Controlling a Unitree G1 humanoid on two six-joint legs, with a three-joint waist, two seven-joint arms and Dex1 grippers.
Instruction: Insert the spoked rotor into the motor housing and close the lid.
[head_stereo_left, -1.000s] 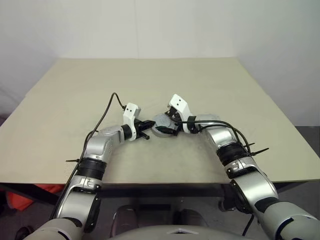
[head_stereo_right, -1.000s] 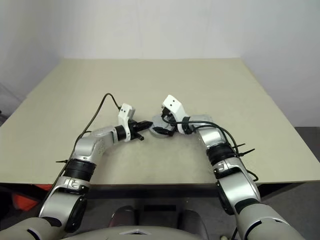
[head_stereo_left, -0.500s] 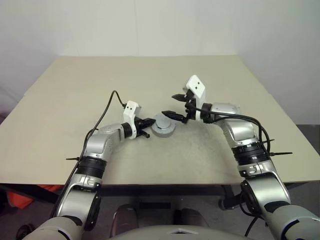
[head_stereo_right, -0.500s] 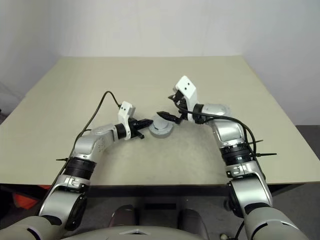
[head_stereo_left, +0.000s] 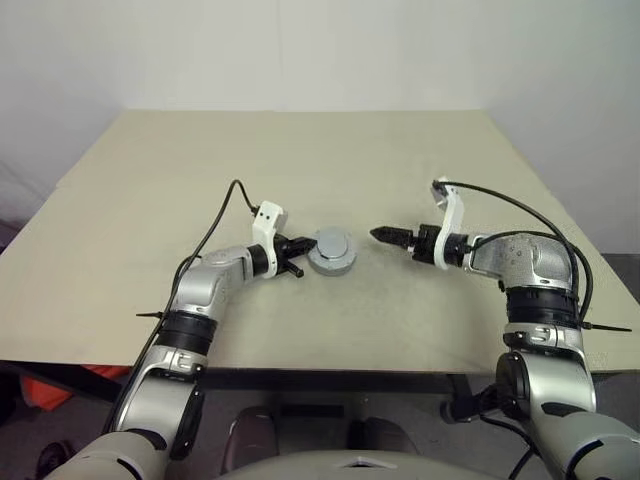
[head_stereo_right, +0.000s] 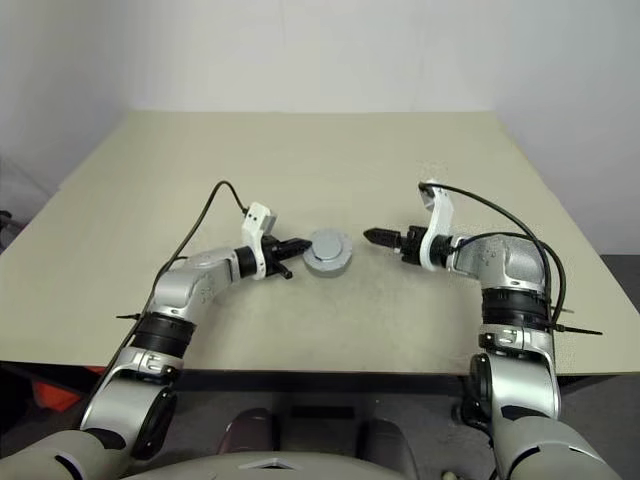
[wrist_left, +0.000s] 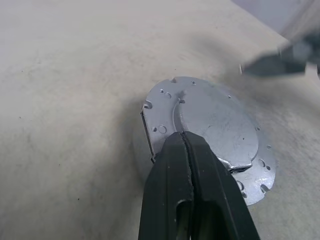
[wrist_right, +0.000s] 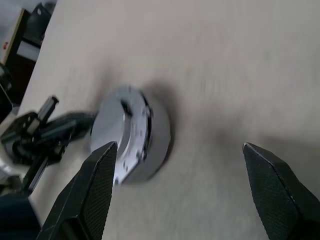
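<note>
The motor housing (head_stereo_left: 331, 264) stands at the table's middle with the dull grey lid (head_stereo_left: 331, 243) lying on top, smooth face and raised centre up (wrist_left: 215, 120). The spoked rotor is hidden. My left gripper (head_stereo_left: 300, 244) is shut with nothing between its fingers. Its tip (wrist_left: 183, 135) lies at the lid's left rim. My right gripper (head_stereo_left: 385, 236) hangs well off to the right of the housing, pointing at it. In the right wrist view its fingers (wrist_right: 95, 185) stand wide open and empty, with the housing's wall (wrist_right: 159, 131) beyond them.
The beige table (head_stereo_left: 320, 160) is bare around the housing. A black cable (head_stereo_left: 215, 225) loops up from my left wrist. The table's front edge (head_stereo_left: 350, 368) runs close below both forearms.
My right gripper has come off the housing, lifted and swung away to the right, open. The lid stays on the housing. The left gripper has kept its place.
</note>
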